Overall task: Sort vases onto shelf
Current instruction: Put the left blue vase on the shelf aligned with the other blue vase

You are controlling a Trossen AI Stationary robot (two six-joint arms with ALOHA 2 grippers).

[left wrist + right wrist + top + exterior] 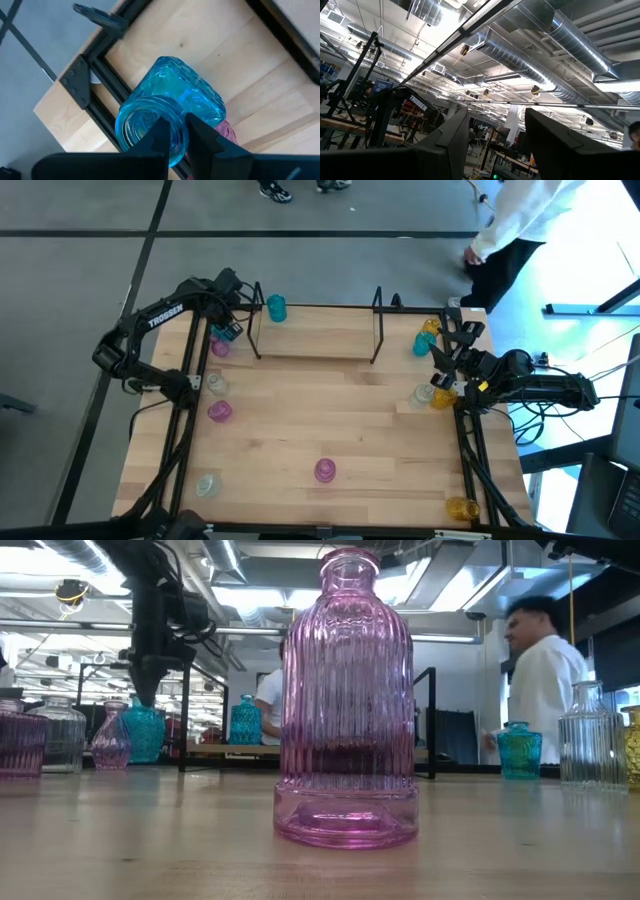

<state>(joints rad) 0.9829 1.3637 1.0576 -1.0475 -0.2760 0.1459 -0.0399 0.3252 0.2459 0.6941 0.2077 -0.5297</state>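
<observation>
My left gripper (226, 330) is at the table's far left corner, pointing steeply down, shut on a teal-blue glass vase (187, 95). That vase shows in the low view as the teal vase (146, 732) under the dark gripper (142, 690). A small pink vase (226, 131) stands right beside it. The light-wood shelf (315, 340) with black wire ends lies along the far edge and bears one teal vase (276, 308). My right gripper (495, 145) is folded back at the table's right edge (455, 340), open and pointing up at the ceiling, with nothing in it. My left gripper pinches the wall of the teal vase's mouth (176, 142). One finger (160, 137) is inside the opening and the other (200, 135) is outside the neck. The fingers come from above, slanting down. The vase is upright, and its base looks to be on the table.
More vases stand on the table: clear (216, 384), pink (220, 412), clear (207, 484), pink (325, 470), and yellow (460, 507). By the right arm there are yellow (430, 327), teal (422, 345), and clear (424, 393). A person (515, 230) stands beyond the far right corner.
</observation>
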